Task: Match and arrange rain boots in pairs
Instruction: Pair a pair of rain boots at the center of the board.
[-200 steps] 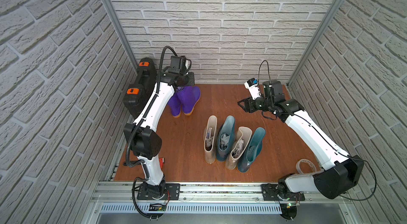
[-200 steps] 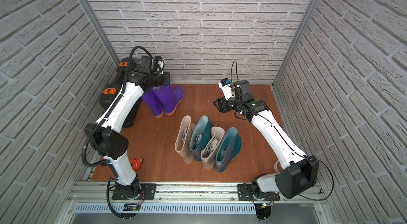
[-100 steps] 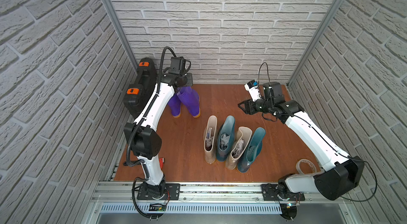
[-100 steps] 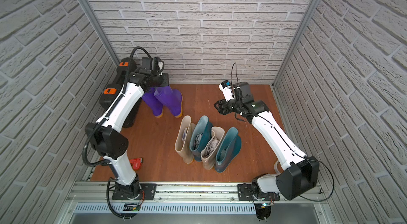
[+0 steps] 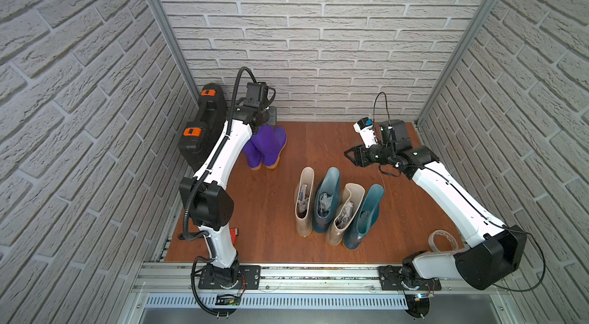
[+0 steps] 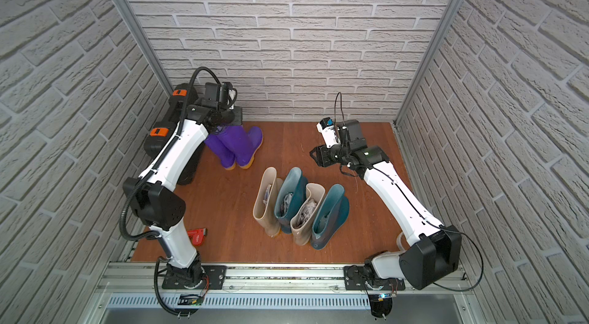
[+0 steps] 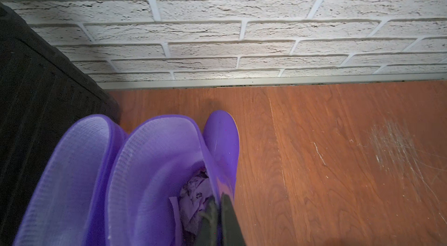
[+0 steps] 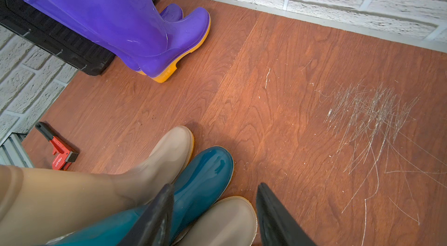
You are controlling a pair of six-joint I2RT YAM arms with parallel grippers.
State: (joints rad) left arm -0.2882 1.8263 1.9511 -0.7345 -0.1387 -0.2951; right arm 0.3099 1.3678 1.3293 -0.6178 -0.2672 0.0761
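Two purple rain boots (image 5: 271,147) (image 6: 242,144) stand side by side at the back left, against the black case, their shafts leaning toward it. My left gripper (image 7: 219,198) is shut on the shaft rim of the purple boot (image 7: 154,165) farther from the case. One finger is inside the shaft and one outside. The other purple boot (image 7: 72,172) is beside it. In mid-floor stands a row: beige (image 5: 304,198), teal (image 5: 326,198), beige (image 5: 345,211), teal (image 5: 366,211). My right gripper (image 5: 350,155) (image 8: 215,185) hangs open and holds nothing, above the toes of that row.
A black hard case (image 5: 207,121) with orange latches stands along the left wall. A red tool (image 6: 197,236) lies near the front left corner. A roll of clear tape (image 5: 443,239) sits by the right arm's base. Brick walls close three sides.
My left gripper has shifted the held purple boot slightly, drawing it closer alongside the other purple boot. The right arm has not moved.
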